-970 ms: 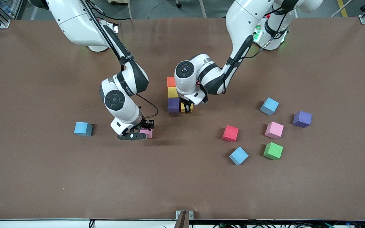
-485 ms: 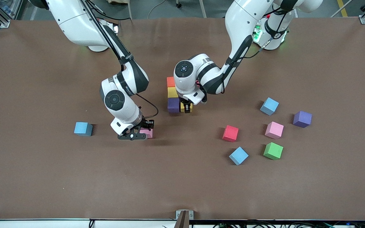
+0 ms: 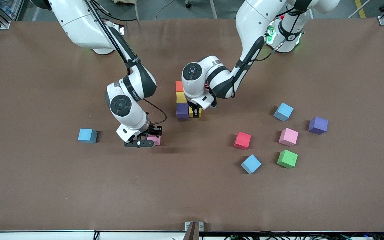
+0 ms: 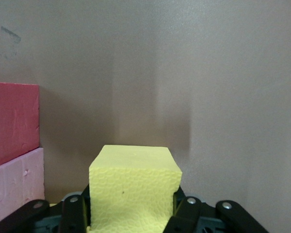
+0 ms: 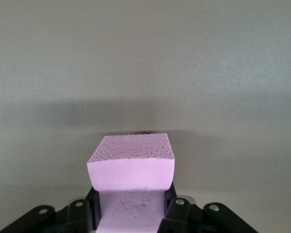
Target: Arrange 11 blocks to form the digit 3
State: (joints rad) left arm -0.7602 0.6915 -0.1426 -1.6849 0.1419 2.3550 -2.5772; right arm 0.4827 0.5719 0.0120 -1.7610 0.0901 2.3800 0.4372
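Meanwhile, yellow block (image 4: 134, 187) in left claw (image 3: 195, 112)

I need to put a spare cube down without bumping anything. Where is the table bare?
Bare: the wide strip nearer the camera than the green cube, and the stretch from the lone light blue cube to the table's end. Crowded: the partial figure and the loose cubes around the red cube.
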